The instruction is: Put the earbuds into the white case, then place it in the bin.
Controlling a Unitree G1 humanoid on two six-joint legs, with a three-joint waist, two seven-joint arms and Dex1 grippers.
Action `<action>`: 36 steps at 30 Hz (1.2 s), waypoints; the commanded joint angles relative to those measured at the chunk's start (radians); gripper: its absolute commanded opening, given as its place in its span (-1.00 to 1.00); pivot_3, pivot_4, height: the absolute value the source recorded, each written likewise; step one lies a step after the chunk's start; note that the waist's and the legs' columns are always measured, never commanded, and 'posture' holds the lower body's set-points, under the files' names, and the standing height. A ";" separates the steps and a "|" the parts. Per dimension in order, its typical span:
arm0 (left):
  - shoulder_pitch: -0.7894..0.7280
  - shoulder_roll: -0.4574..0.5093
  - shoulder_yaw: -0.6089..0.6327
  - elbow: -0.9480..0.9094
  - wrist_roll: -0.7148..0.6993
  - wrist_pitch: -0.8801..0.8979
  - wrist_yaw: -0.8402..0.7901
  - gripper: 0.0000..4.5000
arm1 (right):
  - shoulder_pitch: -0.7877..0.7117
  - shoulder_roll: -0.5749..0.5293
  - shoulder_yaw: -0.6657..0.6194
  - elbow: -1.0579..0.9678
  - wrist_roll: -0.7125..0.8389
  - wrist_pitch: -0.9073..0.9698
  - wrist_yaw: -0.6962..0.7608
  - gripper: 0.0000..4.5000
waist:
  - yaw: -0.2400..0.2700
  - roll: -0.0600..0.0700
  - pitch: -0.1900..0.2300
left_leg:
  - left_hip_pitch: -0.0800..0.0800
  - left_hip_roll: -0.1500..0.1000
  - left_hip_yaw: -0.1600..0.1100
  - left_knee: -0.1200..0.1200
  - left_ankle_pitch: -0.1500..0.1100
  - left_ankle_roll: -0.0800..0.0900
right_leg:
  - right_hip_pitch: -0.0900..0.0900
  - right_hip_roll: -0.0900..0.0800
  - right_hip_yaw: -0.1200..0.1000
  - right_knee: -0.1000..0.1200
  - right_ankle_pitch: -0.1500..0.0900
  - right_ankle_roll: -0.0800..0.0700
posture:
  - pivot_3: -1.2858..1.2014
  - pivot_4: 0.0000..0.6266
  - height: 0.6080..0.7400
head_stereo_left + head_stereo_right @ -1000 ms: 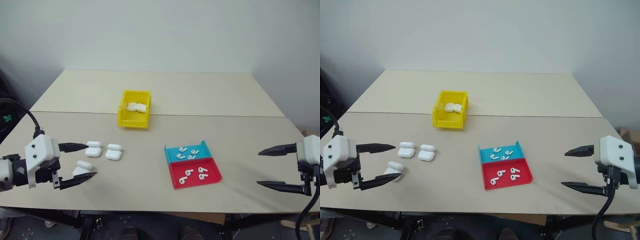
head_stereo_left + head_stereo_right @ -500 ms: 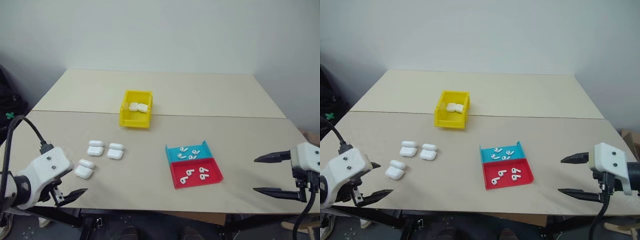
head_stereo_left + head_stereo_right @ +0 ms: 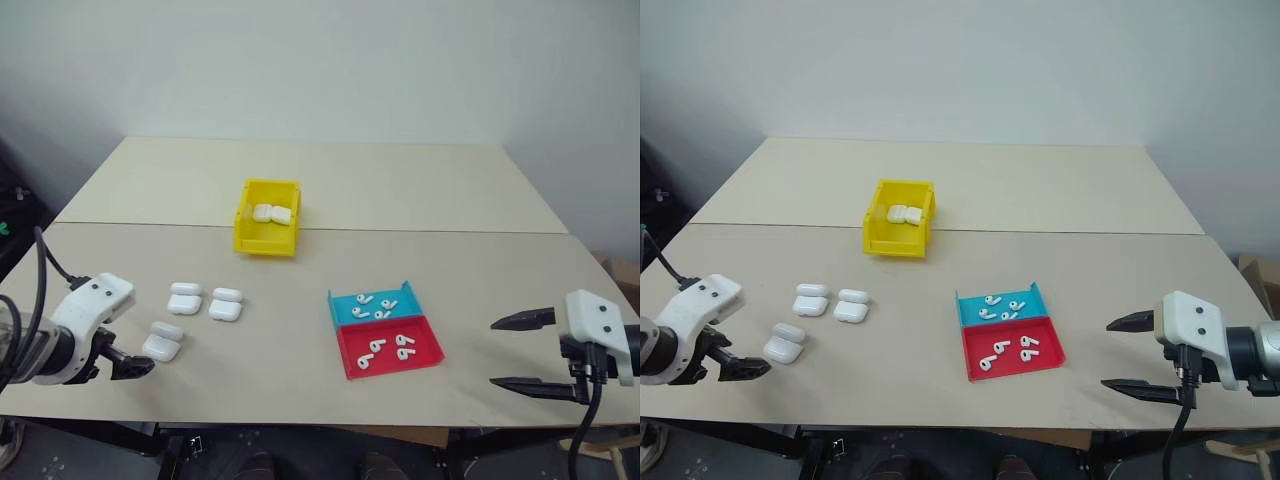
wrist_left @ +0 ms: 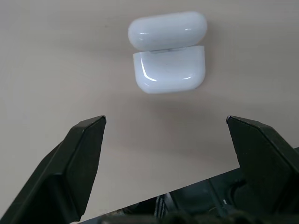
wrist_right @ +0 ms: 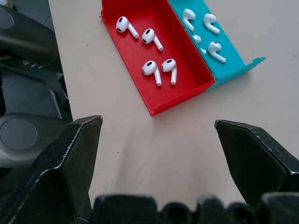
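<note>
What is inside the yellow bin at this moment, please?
Inside the yellow bin lie two closed white cases, side by side. Its near wall hides part of the floor, so anything smaller there cannot be seen.

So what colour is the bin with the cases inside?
Bright yellow; the bin shows best in the left eye view, with white cases inside.

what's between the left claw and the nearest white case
Only bare table. In the left wrist view the left claw stands open, the closed white case lies just ahead of its tips, untouched.
</note>
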 commanded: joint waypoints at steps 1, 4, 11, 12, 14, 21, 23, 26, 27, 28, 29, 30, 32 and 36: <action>-0.092 0.016 -0.083 0.053 -0.047 0.003 0.072 1.00 | 0.004 0.007 -0.020 -0.029 0.015 0.005 -0.012 0.98 | 0.003 0.000 0.000 | 0.000 0.000 0.000 0.000 0.000 0.000 | 0.000 0.000 0.000 0.000 0.000 0.000 | 0.03 -0.52 1.00; -0.171 0.014 -0.186 0.083 -0.056 0.003 0.114 1.00 | 0.015 0.011 -0.027 -0.039 0.016 0.010 -0.020 0.98 | 0.004 0.000 0.000 | 0.000 0.000 0.000 0.001 0.000 0.000 | 0.001 0.000 0.000 0.000 0.000 0.000 | 0.03 -0.52 1.00; -0.321 -0.041 -0.363 0.176 -0.020 0.003 0.155 1.00 | 0.056 0.020 -0.064 -0.066 0.019 0.024 -0.030 0.98 | 0.004 -0.001 0.000 | -0.001 0.000 0.000 0.001 0.000 0.000 | 0.000 0.000 0.000 0.000 0.000 0.000 | 0.03 -0.52 1.00; -0.337 -0.050 -0.375 0.195 -0.018 0.003 0.154 1.00 | 0.062 0.021 -0.069 -0.071 0.020 0.027 -0.031 0.98 | 0.003 -0.001 0.000 | -0.001 0.000 0.000 0.001 0.000 0.000 | 0.001 0.000 0.000 0.000 0.000 0.000 | 0.03 -0.52 1.00; -0.358 -0.056 -0.400 0.212 -0.010 0.003 0.151 1.00 | 0.072 0.025 -0.077 -0.083 0.024 0.038 -0.036 0.98 | 0.002 -0.001 0.000 | -0.001 0.000 0.000 0.001 0.000 0.000 | 0.001 0.001 0.000 0.000 0.000 0.000 | 0.03 -0.52 1.00; -0.365 -0.081 -0.431 0.246 0.015 0.003 0.146 1.00 | 0.088 0.033 -0.087 -0.099 0.023 0.047 -0.045 0.98 | 0.003 -0.001 0.000 | -0.001 0.000 -0.001 0.001 0.000 0.000 | 0.001 0.001 0.000 0.000 0.000 0.001 | 0.03 -0.52 1.00; -0.370 -0.095 -0.439 0.254 0.032 0.003 0.149 1.00 | 0.084 0.035 -0.082 -0.097 0.021 0.047 -0.048 0.98 | 0.004 -0.001 0.000 | -0.001 0.000 -0.001 0.001 0.000 0.000 | 0.001 0.001 0.000 0.000 0.000 0.001 | 0.03 -0.52 1.00; -0.378 -0.121 -0.451 0.268 0.056 0.003 0.146 1.00 | 0.076 0.035 -0.073 -0.091 0.019 0.041 -0.050 0.98 | 0.004 -0.001 0.000 | -0.001 -0.001 -0.001 0.001 0.000 0.000 | 0.001 0.001 0.000 0.000 0.000 0.001 | 0.03 -0.52 1.00; -0.385 -0.134 -0.455 0.277 0.067 0.003 0.148 1.00 | 0.073 0.034 -0.069 -0.087 0.018 0.040 -0.051 0.98 | 0.004 -0.001 0.000 | -0.001 0.000 -0.001 0.002 0.000 0.000 | 0.001 0.001 0.000 0.000 0.000 0.001 | 0.03 -0.52 1.00; -0.390 -0.145 -0.453 0.289 0.072 0.003 0.148 1.00 | 0.070 0.034 -0.067 -0.085 0.017 0.039 -0.052 0.98 | 0.004 -0.001 0.000 | -0.001 -0.001 -0.001 0.002 0.000 0.000 | 0.001 0.001 0.000 0.000 0.000 0.001 | 0.03 -0.52 1.00; -0.399 -0.154 -0.451 0.300 0.075 0.003 0.145 1.00 | 0.067 0.034 -0.063 -0.084 0.016 0.039 -0.053 0.98 | 0.004 -0.001 0.000 | -0.001 -0.001 -0.001 0.002 0.000 0.000 | 0.001 0.001 0.000 0.000 0.000 0.001 | 0.03 -0.52 1.00; -0.405 -0.161 -0.455 0.305 0.081 0.003 0.144 1.00 | 0.064 0.034 -0.060 -0.083 0.016 0.039 -0.054 0.98 | 0.004 -0.001 0.000 | -0.001 -0.001 -0.001 0.002 0.000 0.000 | 0.001 0.001 0.000 0.000 0.000 0.001 | 0.03 -0.52 1.00; -0.411 -0.171 -0.458 0.314 0.085 0.003 0.142 1.00 | 0.063 0.033 -0.057 -0.081 0.013 0.038 -0.055 0.98 | 0.005 -0.001 0.000 | -0.001 -0.001 -0.001 0.002 0.000 0.000 | 0.001 0.001 0.000 0.000 0.000 0.001 | 0.03 -0.52 1.00; -0.408 -0.172 -0.475 0.310 0.097 0.003 0.145 1.00 | 0.072 0.030 -0.057 -0.081 0.000 0.036 -0.057 0.98 | 0.005 -0.001 0.000 | -0.001 -0.001 -0.001 0.002 0.000 0.000 | 0.002 0.000 0.000 0.000 0.000 0.001 | 0.03 -0.52 1.00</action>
